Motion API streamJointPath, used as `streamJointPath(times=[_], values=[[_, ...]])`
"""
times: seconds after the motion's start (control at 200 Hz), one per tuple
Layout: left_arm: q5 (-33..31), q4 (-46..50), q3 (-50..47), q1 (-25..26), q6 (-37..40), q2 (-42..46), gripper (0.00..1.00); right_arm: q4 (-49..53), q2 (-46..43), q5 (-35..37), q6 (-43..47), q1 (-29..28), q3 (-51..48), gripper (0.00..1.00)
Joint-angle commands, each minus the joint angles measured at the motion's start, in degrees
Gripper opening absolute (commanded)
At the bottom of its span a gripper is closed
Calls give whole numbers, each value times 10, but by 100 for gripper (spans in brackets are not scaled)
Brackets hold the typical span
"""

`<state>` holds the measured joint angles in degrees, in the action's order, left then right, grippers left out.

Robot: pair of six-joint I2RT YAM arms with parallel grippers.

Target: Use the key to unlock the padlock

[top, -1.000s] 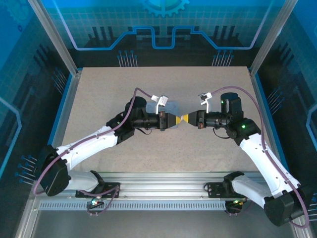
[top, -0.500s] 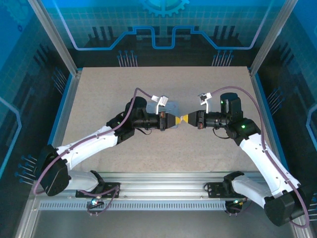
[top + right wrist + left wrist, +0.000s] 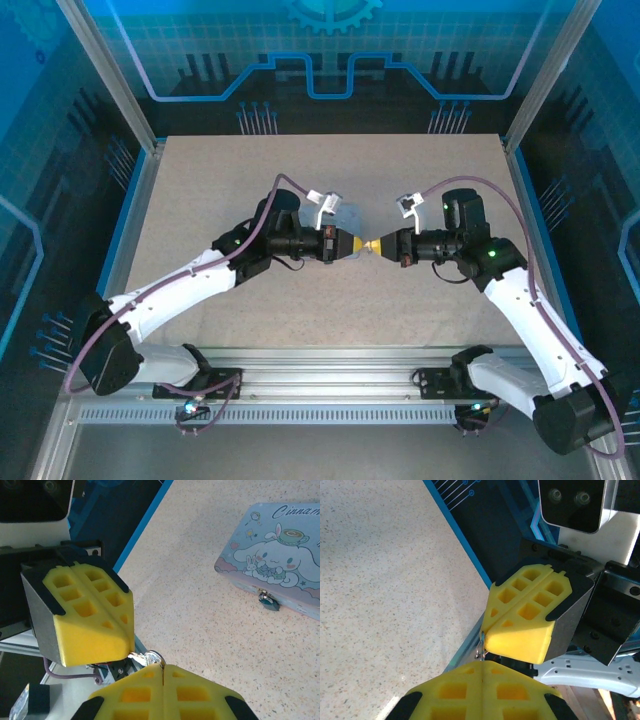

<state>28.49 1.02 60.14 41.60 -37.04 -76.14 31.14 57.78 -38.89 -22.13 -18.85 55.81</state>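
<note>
- Top external view: the left gripper point(image 3: 352, 245), black with yellow block-shaped pads point(image 3: 445, 694), lies level above the middle of the speckled beige tabletop point(image 3: 200, 190) and points right.
- Its pads are pressed flat against each other. In the left wrist view, one end of the small silver metal key point(image 3: 481, 648) runs into the seam between them.
- The key bridges the narrow space between the two tools, which meet tip to tip.
- The right gripper point(image 3: 381, 247) has the same yellow pads point(image 3: 200, 696) and points left, nose to nose with the other. Its pads are also squeezed together, with the key's round head sitting at the mouth of their seam.
- Which of the two bears the key's weight cannot be told.
- Right wrist view, far right: a pale blue rectangular tin point(image 3: 280, 565), printed with a white long-eared cartoon figure, rests flat on the tabletop, apart from both grippers.
- The padlock point(image 3: 269, 602), a tiny dark lump, hangs from the clasp on the tin's front edge, touching it.
</note>
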Motion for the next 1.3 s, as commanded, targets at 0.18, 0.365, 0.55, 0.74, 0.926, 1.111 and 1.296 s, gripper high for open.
streamJointPath(times=[0.18, 0.365, 0.55, 0.74, 0.926, 1.111, 1.296], values=[[5, 68, 44, 3, 51, 1, 0, 39, 6, -14, 33, 0, 25, 2], [9, 48, 39, 4, 43, 4, 0, 14, 4, -16, 9, 0, 12, 24], [-5, 61, 42, 3, 51, 4, 0, -13, -14, -14, -17, 15, -3, 41], [7, 74, 55, 4, 58, -1, 0, -41, -21, -43, -36, 28, -14, 47], [22, 65, 61, 4, 54, -4, 0, -85, -16, -78, -59, 27, -35, 47], [33, 56, 62, 4, 49, -4, 0, -104, -24, -98, -65, 26, -44, 44], [41, 45, 57, 4, 43, -2, 0, -124, -30, -113, -76, 27, -51, 44]])
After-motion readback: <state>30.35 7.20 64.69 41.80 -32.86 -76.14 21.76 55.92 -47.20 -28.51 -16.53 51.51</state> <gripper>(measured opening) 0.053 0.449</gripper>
